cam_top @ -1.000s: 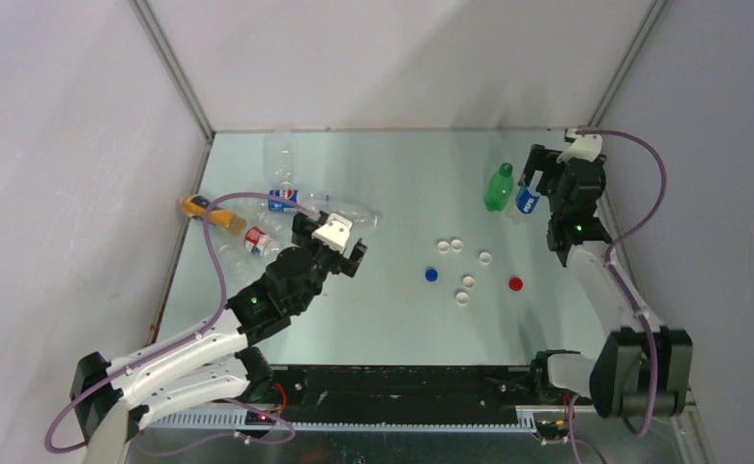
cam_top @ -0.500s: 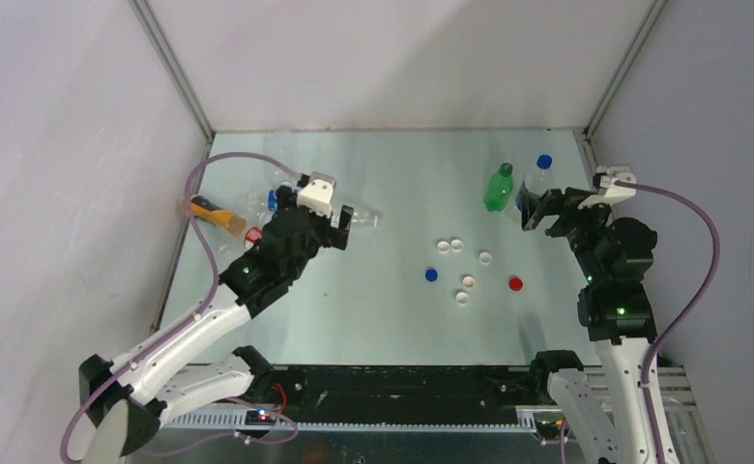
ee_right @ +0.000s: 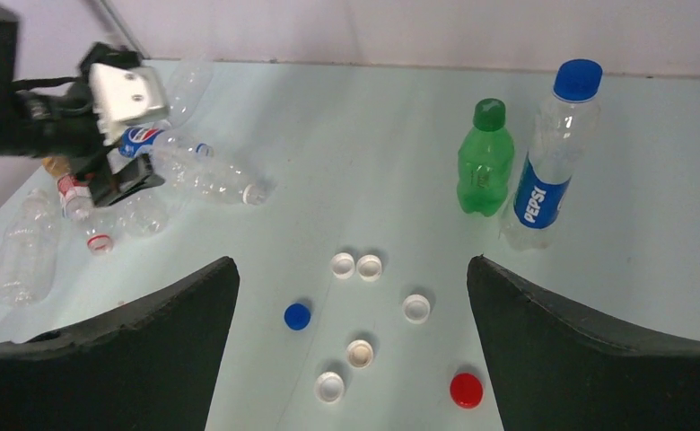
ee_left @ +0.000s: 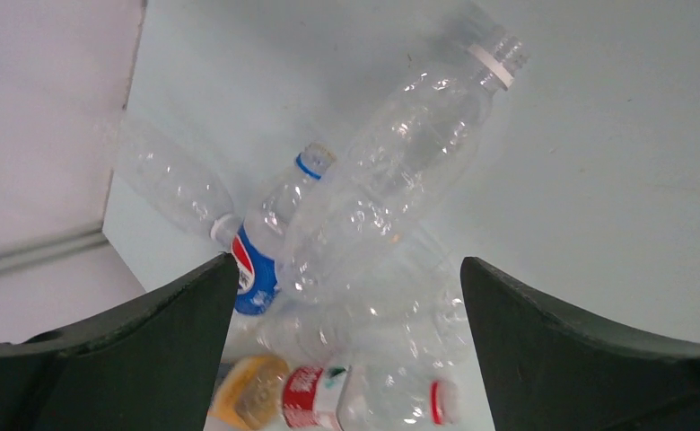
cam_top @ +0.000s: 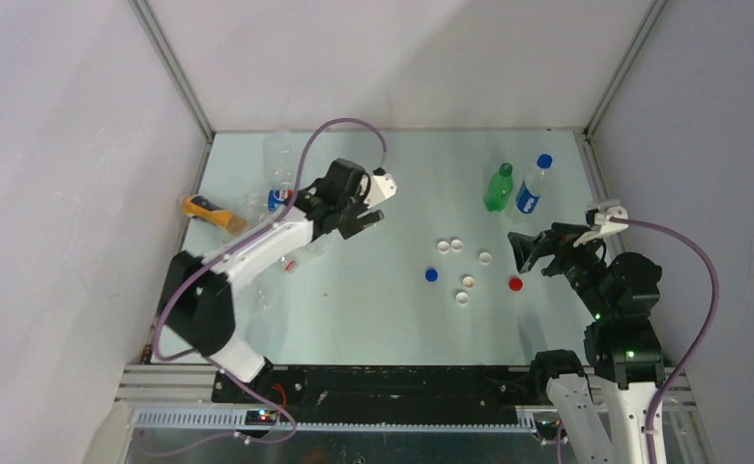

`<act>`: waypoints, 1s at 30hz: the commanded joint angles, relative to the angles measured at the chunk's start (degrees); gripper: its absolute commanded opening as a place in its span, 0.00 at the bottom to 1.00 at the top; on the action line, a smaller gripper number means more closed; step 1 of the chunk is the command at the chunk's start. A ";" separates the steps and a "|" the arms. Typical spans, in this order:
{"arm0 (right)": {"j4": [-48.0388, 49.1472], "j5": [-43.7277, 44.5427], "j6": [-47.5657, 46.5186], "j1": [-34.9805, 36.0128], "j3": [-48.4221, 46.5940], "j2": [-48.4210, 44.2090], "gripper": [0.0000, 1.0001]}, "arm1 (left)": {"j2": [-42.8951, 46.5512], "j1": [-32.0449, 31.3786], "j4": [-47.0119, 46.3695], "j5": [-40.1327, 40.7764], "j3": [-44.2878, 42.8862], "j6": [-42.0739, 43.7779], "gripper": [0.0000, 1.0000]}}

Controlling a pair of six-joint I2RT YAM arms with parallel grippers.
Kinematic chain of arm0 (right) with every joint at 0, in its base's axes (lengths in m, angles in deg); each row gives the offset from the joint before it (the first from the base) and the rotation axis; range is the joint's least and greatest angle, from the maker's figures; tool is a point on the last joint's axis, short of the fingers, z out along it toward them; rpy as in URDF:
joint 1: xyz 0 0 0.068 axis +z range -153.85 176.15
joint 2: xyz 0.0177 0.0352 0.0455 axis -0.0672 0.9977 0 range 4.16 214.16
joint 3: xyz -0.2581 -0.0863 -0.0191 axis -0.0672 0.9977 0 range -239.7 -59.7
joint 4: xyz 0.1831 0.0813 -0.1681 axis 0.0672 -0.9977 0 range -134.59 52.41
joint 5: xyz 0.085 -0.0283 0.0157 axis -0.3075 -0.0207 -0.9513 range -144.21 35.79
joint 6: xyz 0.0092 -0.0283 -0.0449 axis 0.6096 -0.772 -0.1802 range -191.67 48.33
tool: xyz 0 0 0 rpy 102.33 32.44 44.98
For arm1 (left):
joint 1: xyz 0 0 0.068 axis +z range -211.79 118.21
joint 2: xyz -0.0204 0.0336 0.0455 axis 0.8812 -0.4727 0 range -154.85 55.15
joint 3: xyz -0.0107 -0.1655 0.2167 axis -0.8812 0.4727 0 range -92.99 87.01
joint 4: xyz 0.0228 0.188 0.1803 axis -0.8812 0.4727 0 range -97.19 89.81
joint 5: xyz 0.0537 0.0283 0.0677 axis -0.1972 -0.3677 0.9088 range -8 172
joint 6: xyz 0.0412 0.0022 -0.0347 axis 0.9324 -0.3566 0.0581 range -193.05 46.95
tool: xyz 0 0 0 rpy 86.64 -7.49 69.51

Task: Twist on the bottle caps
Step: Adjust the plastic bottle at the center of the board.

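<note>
From above, the left arm (cam_top: 257, 246) stretches well left of the green bottle (cam_top: 498, 188), and the right gripper (cam_top: 526, 253) hovers on its near side. Left wrist: the left gripper (ee_left: 348, 269) is spread wide and empty, facing a clear ribbed uncapped bottle (ee_left: 391, 171). Right wrist: that gripper is likewise splayed, holding nothing. A blue-capped PEPSI bottle (ee_right: 553, 153) stands just right of the green bottle, with loose caps (ee_right: 359, 352) nearer.

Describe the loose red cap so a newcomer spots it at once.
On the pale green table, small round plastic screw caps lie scattered before two upright capped bottles. The red cap sits at the scatter's near right edge, the only red one among white, cream and blue.
</note>
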 commanded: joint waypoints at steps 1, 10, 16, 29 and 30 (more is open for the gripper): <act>-3.23 -2.89 -1.38 0.32 -0.23 -1.77 0.99 | -7.35 2.25 4.23 -6.54 -5.90 11.80 1.00; -5.20 -4.69 -0.97 1.52 -0.38 -2.80 0.99 | -24.11 4.30 4.67 -8.63 -13.22 16.97 0.99; -7.88 -3.58 -2.61 1.57 -1.48 -2.14 0.99 | -30.65 4.49 11.03 -9.70 -19.61 14.62 0.87; -9.67 -2.88 1.90 4.38 -1.74 3.66 0.99 | -22.16 0.84 9.61 -18.94 -14.30 -13.41 0.59; -10.63 -2.05 2.50 5.17 -1.82 4.23 0.98 | -21.54 -0.01 8.79 -18.68 -12.09 -15.14 0.59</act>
